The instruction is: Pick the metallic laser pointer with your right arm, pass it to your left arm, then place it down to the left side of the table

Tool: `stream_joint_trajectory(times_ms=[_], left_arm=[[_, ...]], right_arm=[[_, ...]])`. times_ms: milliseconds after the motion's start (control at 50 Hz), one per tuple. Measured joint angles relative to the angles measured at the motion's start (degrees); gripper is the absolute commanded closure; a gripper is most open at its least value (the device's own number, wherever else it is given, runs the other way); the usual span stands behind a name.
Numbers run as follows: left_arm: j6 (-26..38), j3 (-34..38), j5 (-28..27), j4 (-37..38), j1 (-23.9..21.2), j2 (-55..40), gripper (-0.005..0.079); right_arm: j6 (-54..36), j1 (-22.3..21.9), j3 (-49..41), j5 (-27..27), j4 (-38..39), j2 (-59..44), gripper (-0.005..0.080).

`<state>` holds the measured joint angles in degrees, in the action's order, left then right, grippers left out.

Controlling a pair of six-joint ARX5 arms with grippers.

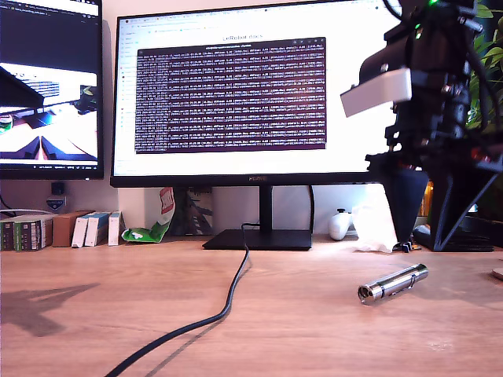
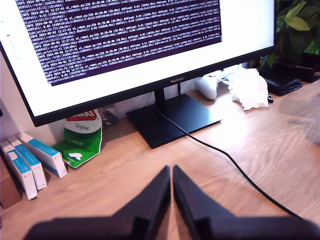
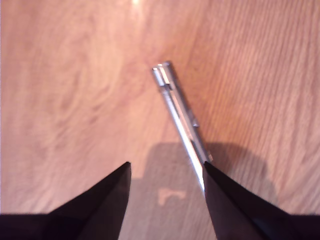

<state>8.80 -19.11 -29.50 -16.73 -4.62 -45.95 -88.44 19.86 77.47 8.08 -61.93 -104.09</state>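
The black cable (image 1: 206, 320) is seen nearest in the exterior view, running back across the table (image 1: 94, 330) to the monitor stand. A bit further, toward that view's right, the metallic laser pointer (image 1: 392, 283) lies flat on the wood, untouched. Task is judged barely begun: no pick yet, so grasp, handover & put-down are all left.

My second gripper (image 3: 166, 172) is held above the pointer w/ jaws spread wide and nothing between them; in its wrist view one end of the pointer (image 3: 181, 115) is partly hidden behind one jaw. In the exterior view this arm (image 1: 428, 102) hangs over it, clear of the table.

My first gripper (image 2: 171, 175) is pressed closed, tips nearly touching, empty, pointed at the monitor (image 2: 125, 45); the arm itself isn't made out in the exterior view.

Pointer: slim, shiny silver cylinder, wider lens end facing the exterior cam, pocket clip along the top.
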Motion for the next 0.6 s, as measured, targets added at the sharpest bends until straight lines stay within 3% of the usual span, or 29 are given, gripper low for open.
stream_joint_trajectory(times_ms=[600], left_arm=[[0.0, 0.0, 0.0, 0.87, 0.0, 0.0, 0.0764]], right_arm=[[1.4, 0.0, 0.0, -0.11, 2.93, -5.66, 0.0271]])
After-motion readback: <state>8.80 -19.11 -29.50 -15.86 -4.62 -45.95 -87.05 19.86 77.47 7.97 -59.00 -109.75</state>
